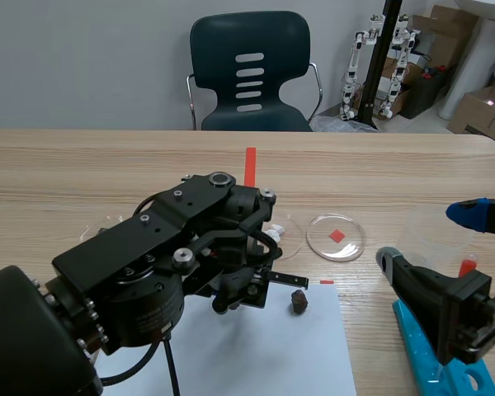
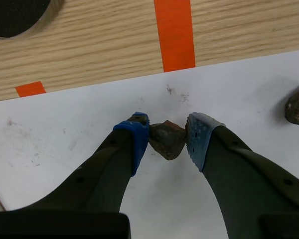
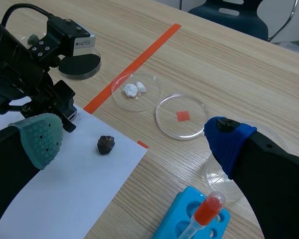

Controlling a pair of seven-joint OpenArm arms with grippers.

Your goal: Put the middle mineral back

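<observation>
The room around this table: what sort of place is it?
Likely a robotics lab: small white robots in the background; clear dishes and a test-tube rack sit on the table.

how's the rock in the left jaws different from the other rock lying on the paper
The held rock is pinched between the jaws of the left gripper. The loose rock lies free, touched by nothing. The held rock sits further in on the white paper, while the loose rock lies nearer the paper's corner by the clear dish with the red square. Both are small, rough, dark brownish lumps over the same sheet.
</observation>
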